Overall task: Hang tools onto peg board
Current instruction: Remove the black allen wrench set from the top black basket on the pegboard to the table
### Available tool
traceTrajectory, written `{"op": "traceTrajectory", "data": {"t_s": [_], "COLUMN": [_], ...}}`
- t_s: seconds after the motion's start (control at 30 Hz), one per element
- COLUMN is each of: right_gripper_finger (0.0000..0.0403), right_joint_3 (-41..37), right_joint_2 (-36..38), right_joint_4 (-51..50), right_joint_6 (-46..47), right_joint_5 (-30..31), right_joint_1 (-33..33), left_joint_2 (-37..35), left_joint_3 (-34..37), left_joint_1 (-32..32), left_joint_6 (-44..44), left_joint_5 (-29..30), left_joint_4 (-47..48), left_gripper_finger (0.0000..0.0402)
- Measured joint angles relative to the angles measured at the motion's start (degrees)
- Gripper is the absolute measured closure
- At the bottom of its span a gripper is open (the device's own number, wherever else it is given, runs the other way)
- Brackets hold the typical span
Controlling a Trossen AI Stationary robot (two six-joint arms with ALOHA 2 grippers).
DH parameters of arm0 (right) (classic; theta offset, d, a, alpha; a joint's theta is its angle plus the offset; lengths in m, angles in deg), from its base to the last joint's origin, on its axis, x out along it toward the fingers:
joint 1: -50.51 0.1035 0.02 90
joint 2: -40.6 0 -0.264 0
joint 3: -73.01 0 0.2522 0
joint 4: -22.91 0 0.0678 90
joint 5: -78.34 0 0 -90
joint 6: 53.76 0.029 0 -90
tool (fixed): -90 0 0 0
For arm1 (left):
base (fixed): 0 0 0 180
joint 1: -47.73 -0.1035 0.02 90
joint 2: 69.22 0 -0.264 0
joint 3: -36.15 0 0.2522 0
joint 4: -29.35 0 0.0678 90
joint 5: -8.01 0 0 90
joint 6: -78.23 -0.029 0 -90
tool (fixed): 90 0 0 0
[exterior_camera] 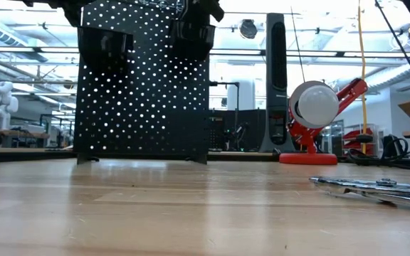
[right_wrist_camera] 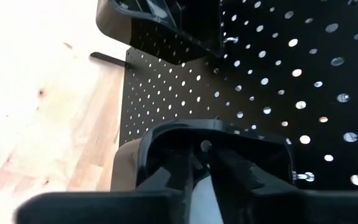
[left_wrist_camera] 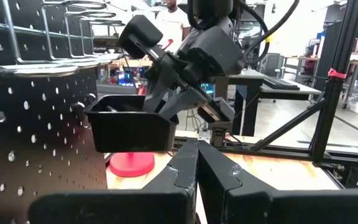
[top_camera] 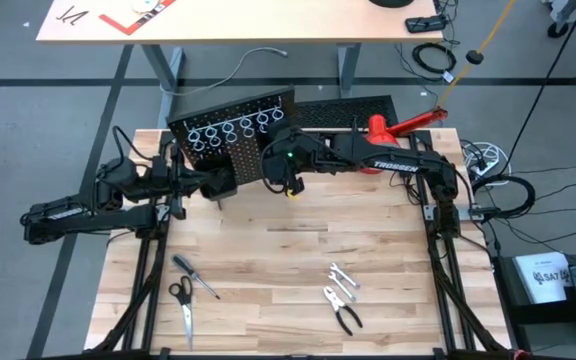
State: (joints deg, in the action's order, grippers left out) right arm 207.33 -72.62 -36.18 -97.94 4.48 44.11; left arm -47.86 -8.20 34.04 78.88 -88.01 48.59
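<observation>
The peg board (top_camera: 233, 135) stands upright at the far side of the table (top_camera: 288, 260), with silver rings (top_camera: 230, 128) along its top and two black bins (exterior_camera: 105, 44) on its front.

The right arm reaches across from the right side and bends down at the board. The right gripper (top_camera: 290, 180) pokes into the bin (left_wrist_camera: 132, 127) nearest the red lamp (top_camera: 393, 130). Its fingers sit inside the bin, nearly closed, but I cannot tell if they hold anything.

The left arm is raised and stretched toward the board's other end. The left gripper (left_wrist_camera: 197, 152) is closed tight and holds nothing.

The scissors (top_camera: 182, 303) and screwdriver (top_camera: 196, 276) lie flat on the table, well away from the board. So do the pliers (top_camera: 343, 310) and wrench (top_camera: 342, 277).
</observation>
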Motion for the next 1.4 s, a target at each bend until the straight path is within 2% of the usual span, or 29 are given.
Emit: {"op": "traceTrajectory", "data": {"t_s": [0.07, 0.13, 0.43, 0.77, 1.03, 1.17, 1.3, 1.4], "right_gripper_finger": [0.0386, 0.0395, 0.0400, 0.0401, 0.0402, 0.0382, 0.0337, 0.0300], "right_joint_3": [-0.1, -0.1, -0.1, -0.1, -0.1, -0.1, -0.1, -0.1], "right_joint_2": [-0.1, -0.1, 0.1, 3.9, 4.8, 3.9, 3.7, 3.4], "right_joint_4": [0.1, 0.2, 0.0, -0.1, -1.6, -1.4, -1.6, -0.5], "right_joint_6": [-0.1, -0.5, -1.5, -2.0, -0.2, 0.7, 1.7, 1.5], "right_joint_5": [0.0, 0.0, 3.1, 7.5, 6.4, 6.0, 1.0, 0.4], "right_joint_1": [0.0, 0.1, 0.9, 2.6, 2.6, 1.7, 0.9, 0.6], "left_joint_2": [0.0, 0.0, 0.0, 0.0, 0.0, 0.0, 0.0, 0.0], "left_joint_3": [0.0, 0.0, 0.0, 0.0, 0.0, 0.0, 0.0, 0.0], "left_joint_1": [0.0, 0.0, 0.0, 0.0, 0.0, 0.0, 0.0, 0.0], "left_joint_6": [0.0, 0.0, 0.0, -1.0, -1.0, -0.9, -0.9, -0.9], "left_joint_5": [0.0, 0.0, 0.0, 0.0, 0.0, 0.0, 0.0, 0.0], "left_joint_4": [0.0, 0.0, 0.0, 0.1, 0.0, 0.0, 0.0, -0.1], "left_gripper_finger": [0.0388, 0.0388, 0.0388, 0.0388, 0.0388, 0.0388, 0.0388, 0.0388]}}
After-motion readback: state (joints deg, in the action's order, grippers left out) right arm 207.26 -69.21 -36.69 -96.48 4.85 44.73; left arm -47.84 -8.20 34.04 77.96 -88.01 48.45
